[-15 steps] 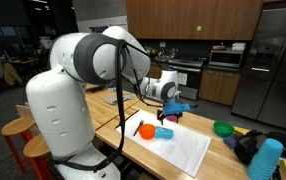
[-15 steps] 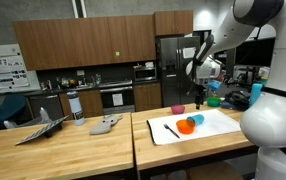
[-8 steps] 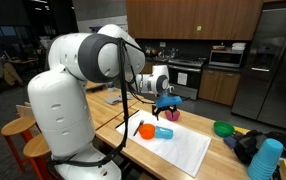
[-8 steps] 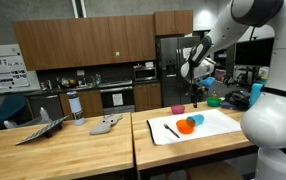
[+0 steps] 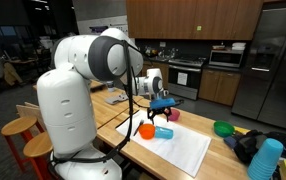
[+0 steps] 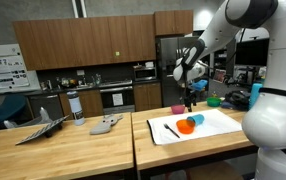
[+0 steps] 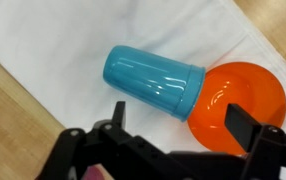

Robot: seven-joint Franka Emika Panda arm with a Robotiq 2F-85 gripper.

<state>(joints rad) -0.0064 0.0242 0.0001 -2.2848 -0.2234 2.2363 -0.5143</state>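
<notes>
My gripper (image 7: 183, 128) hovers over blue cup (image 7: 153, 80), fingers apart. Cup lies sideways on white cloth (image 7: 53, 35), mouth against orange bowl (image 7: 241, 95). Best: centre jaws across cup body, clear of bowl.

— How is the arm (image 5: 105, 56) held?
— It is bent at the elbow and stretched forward, with the wrist turned downward.
— And the gripper (image 5: 162, 108)?
— It is pointed straight down, and in the wrist view its jaws are seen spread wide apart.

Clear air above blue cup (image 7: 151, 82)
</notes>
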